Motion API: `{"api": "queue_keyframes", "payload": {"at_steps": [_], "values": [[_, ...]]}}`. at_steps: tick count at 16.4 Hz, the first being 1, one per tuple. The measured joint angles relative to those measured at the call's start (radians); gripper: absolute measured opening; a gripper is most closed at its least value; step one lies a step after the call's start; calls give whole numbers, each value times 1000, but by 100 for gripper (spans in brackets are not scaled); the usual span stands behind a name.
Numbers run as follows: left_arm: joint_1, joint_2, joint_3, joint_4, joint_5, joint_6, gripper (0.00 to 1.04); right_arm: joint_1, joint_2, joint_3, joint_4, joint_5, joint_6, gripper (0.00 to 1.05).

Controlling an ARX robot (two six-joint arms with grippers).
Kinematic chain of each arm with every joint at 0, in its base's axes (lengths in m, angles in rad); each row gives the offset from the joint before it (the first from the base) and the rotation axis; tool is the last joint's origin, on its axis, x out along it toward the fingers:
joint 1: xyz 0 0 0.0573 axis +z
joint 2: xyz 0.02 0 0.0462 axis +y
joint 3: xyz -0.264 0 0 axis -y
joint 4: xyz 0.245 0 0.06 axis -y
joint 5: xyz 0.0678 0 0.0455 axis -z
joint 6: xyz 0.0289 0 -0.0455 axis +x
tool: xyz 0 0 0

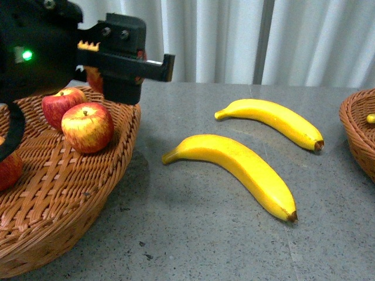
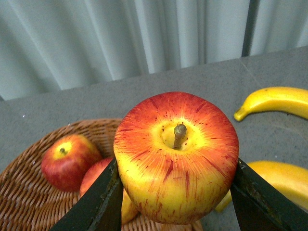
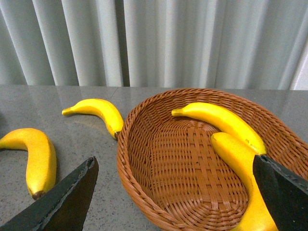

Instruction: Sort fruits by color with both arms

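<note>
Left hand [image 2: 177, 202] clamps an apple [image 2: 176, 154], probably the front view's red sliver; right hand [image 3: 173, 163] gapes by the banana basket [image 3: 126, 159].

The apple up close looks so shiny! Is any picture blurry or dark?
Left wrist view: the held apple is sharp, with a soft sheen and no harsh glare. Front view: the nearer banana casts a faint soft shadow on the table; the left arm is dark. Right wrist view: evenly lit, clear.

My left end effector [image 2: 176, 192] is blocky matte black, with two screws [image 1: 106, 31] and a toothed gap in it, the held apple showing through orange. Behind it I see a green light [image 1: 26, 55] and a black cable [image 1: 14, 132]. The right end effector [image 3: 174, 163] has dark wedge fingers [image 3: 62, 202].
</note>
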Motion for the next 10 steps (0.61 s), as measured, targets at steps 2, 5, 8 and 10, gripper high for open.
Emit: {"api": "queue_keyframes", "payload": {"at_steps": [2,5,8,10], "values": [[-10,-84,-97,-9,-72,-38,56,0,0,0,0,0,0,98],[-4,-136,-185,-9,-161,-94,56,0,0,0,0,0,0,98],[-13,-137,-210,-5,-165,-129,83,0,0,0,0,0,0,98],[-18,-138,-210,-1,-165,-132,92,0,0,0,0,0,0,98]]}}
